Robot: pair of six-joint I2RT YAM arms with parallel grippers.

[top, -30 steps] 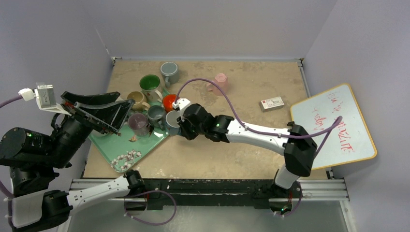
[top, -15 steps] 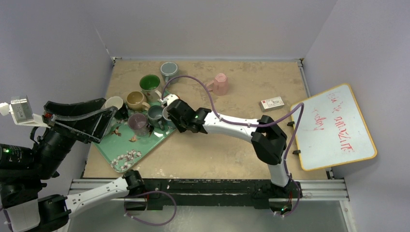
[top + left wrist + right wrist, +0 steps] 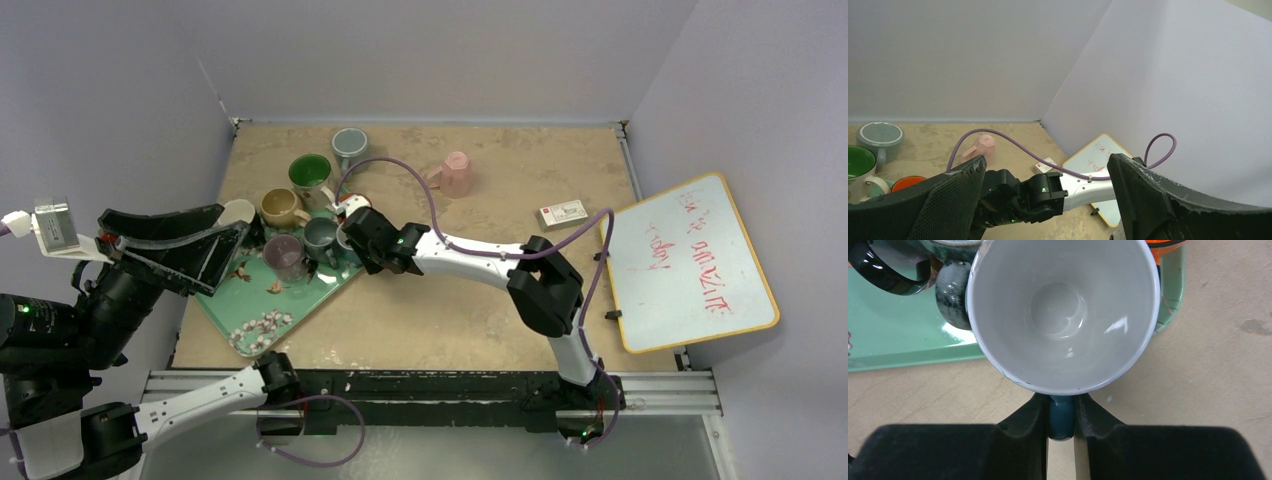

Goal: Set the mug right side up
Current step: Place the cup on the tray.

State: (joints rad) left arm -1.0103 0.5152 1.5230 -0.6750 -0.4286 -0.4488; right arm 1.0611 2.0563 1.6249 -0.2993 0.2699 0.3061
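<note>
Right gripper (image 3: 1062, 407) pinches the handle (image 3: 1062, 424) of the mug (image 3: 1063, 315), mouth up, by the tray (image 3: 893, 340); left gripper (image 3: 1046, 162) gapes wide, empty. Mug's outer wall is hidden.

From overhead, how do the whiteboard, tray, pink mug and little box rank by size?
1. Whiteboard, largest.
2. Tray, though partly hidden.
3. Pink mug and box: both small and too alike to rank.
</note>
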